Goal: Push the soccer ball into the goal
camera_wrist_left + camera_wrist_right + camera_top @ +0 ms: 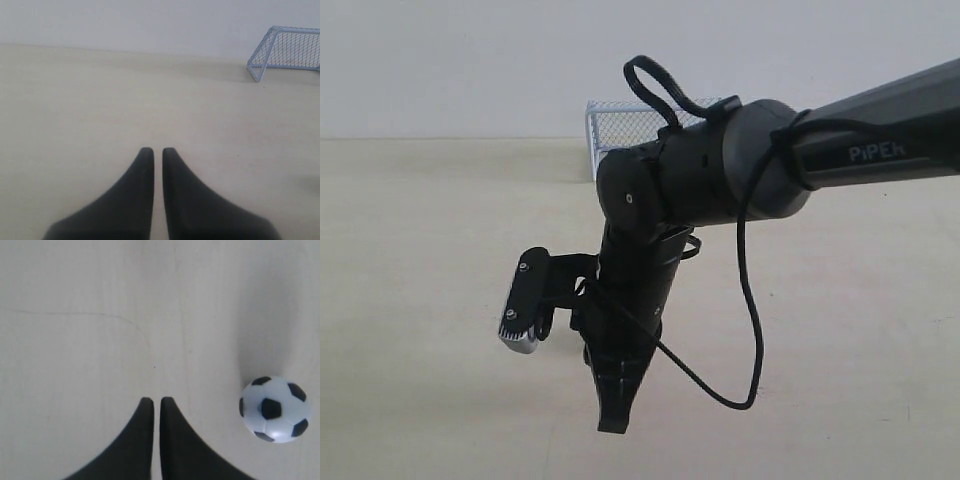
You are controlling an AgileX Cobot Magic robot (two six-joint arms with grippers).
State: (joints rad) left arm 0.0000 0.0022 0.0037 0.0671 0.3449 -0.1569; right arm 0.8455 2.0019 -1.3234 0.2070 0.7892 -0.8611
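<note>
The soccer ball [274, 409], white with black patches, lies on the pale tabletop in the right wrist view, a short way off to one side of my right gripper [157, 400]. That gripper is shut with nothing in it and does not touch the ball. In the exterior view the right gripper [612, 422] points down at the table and the ball is hidden. The goal [615, 125] stands at the back, partly behind the arm. The left wrist view has the goal [290, 50] far off, and my left gripper [158, 150] is shut and empty over bare table.
The right arm [840, 150] reaches in from the right and fills the middle of the exterior view, with a loose black cable [752, 310] hanging from it. A white wall [450, 60] rises behind the pale table [420, 250].
</note>
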